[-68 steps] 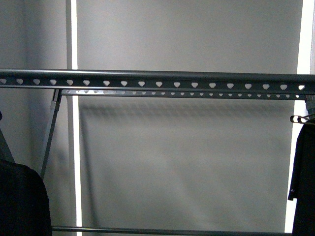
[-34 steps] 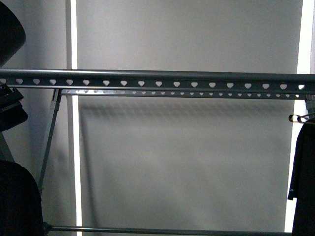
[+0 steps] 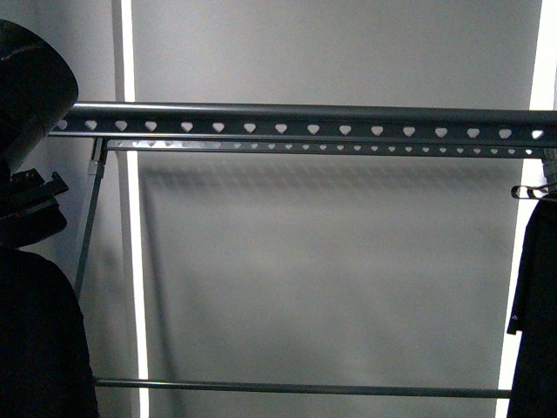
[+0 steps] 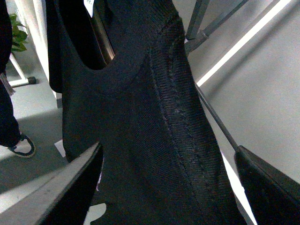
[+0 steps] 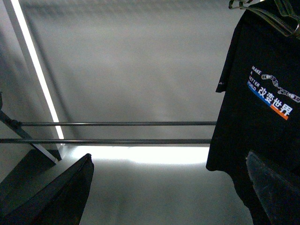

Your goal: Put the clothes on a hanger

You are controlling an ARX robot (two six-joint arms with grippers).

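Observation:
The grey rack's heart-holed rail runs across the front view, with a second rail close behind it. The black "MAKE A BETTER WORLD" T-shirt hangs on a small shiny hanger and also shows at the front view's right edge. My right gripper is open and empty; the shirt's lower part lies by one finger. My left gripper is open, with a plain black knit garment filling the view between its fingers; I cannot tell whether it touches them. My left arm is raised at the rail's left end.
The rack's slanted leg and low crossbar stand before a grey wall with bright vertical strips. Two low bars show in the right wrist view. A person's shoe and a plant lie beyond the knit garment.
My left arm has risen into the upper left of the front view. The rail and the low crossbar now sit higher in the picture.

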